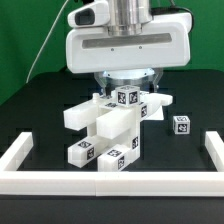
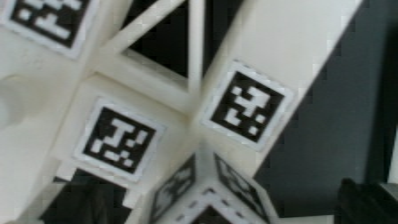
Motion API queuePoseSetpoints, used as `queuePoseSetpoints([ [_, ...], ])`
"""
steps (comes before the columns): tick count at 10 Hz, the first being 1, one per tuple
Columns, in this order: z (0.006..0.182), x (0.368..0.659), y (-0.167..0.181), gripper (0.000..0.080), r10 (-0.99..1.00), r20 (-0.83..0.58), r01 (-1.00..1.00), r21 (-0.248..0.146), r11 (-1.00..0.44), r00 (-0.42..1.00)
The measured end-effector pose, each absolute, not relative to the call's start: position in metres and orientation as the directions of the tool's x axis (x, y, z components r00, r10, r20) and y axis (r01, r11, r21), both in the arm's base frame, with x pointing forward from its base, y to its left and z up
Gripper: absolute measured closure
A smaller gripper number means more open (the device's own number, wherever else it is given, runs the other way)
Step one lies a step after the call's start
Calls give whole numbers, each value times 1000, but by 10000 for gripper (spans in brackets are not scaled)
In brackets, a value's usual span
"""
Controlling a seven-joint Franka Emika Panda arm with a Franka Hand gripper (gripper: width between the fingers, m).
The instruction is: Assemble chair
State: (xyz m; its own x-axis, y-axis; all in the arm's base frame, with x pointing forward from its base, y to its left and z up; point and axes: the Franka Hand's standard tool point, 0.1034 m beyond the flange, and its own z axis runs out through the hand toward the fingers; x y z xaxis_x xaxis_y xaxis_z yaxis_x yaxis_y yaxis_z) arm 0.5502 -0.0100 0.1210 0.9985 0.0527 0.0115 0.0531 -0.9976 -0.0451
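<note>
Gripper hangs low, the chair directly beneath it, half built and lying on its side. Fingers are wide open, holding nothing. Braced back piece sits close under the gripper, probably for turning the small tagged block on it. The legs' long axis runs from under the gripper toward the front rail. A loose tagged block lies well apart from the gripper.
</note>
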Motion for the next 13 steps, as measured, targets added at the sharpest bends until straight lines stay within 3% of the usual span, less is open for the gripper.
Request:
queuePoseSetpoints([
  [1, 121, 552, -12, 151, 161, 21, 162, -31, -986, 987],
  [3, 122, 563, -17, 151, 501, 68, 499, 47, -865, 863],
  [4, 121, 562, -18, 151, 488, 71, 486, 48, -873, 870],
  [6, 121, 562, -18, 177, 457, 72, 455, 46, -889, 887],
  [8, 121, 562, -18, 517, 309, 79, 307, 33, -951, 948],
  [13, 120, 562, -16, 515, -119, 85, -119, -5, -993, 989],
])
